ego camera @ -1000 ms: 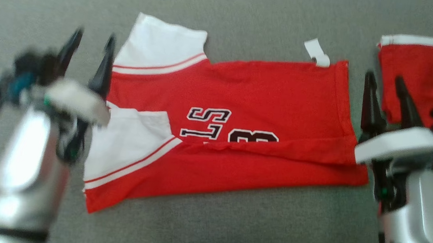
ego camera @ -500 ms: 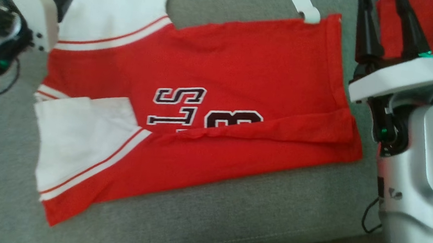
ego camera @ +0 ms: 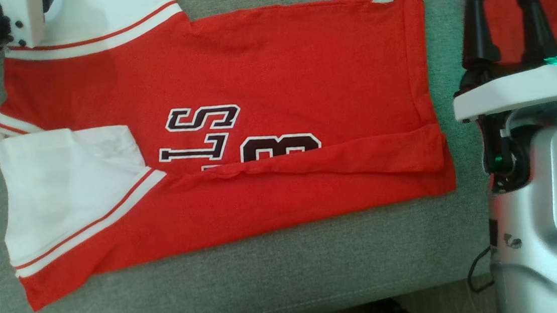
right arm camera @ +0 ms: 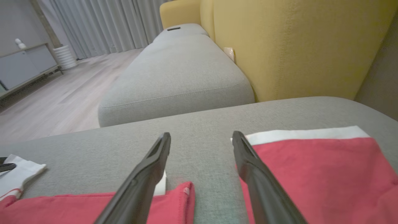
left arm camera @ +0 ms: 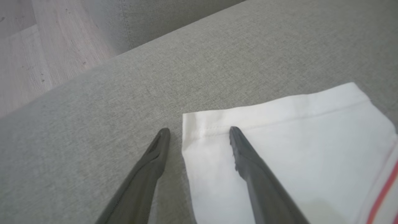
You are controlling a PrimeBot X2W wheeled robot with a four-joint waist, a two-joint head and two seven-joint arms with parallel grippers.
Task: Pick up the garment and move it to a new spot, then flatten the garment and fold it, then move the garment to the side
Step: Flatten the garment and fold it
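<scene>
Red shirt point(ego camera: 263, 99) lay flat mid-frame on the sofa point(ego camera: 298, 279) w/ its lower edge folded up, more folds & side move left; left gripper point(left arm camera: 199, 128) and right gripper point(right arm camera: 201, 133) both apart, empty.

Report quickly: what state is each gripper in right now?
Left gripper: open, holding nothing, fingers either side of the white sleeve edge.
Right gripper: open, holding nothing.
</scene>
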